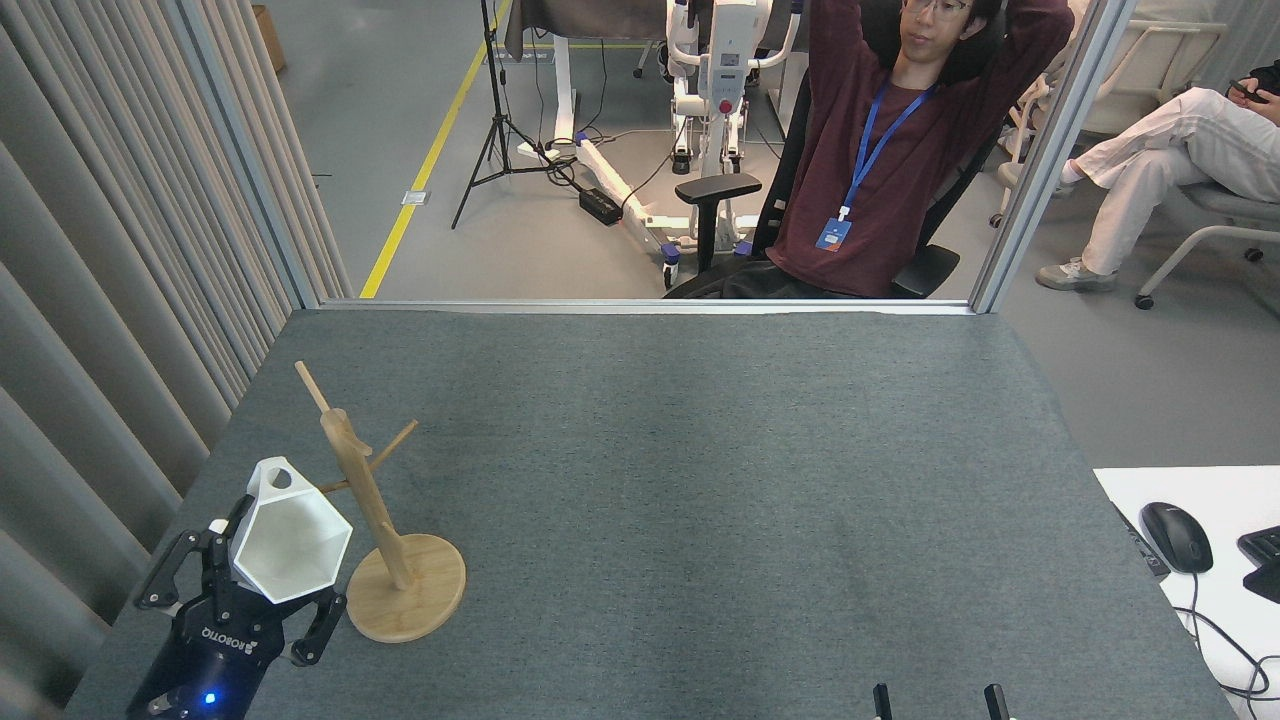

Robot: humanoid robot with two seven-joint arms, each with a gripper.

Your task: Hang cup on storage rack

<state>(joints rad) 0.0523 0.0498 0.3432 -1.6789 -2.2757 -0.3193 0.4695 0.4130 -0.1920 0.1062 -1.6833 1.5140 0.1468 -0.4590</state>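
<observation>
A grey felt-covered table (700,480) fills the lower part of the view and serves as the landmark. Along its left side hangs a grey pleated curtain (110,300). Beyond its far edge a person in a maroon top (880,170) with a blue lanyard and badge leans back in a black office chair (720,200), arms raised behind the head. Further beyond the table's far edge stand a black tripod (495,130) and a white machine frame (715,70), near a yellow floor line (420,180). Off the table's far right corner, a second person's white trousers (1160,170) show on a chair. Beside the table's right edge lies a white desk (1150,500) with a black computer mouse (1176,536)
</observation>
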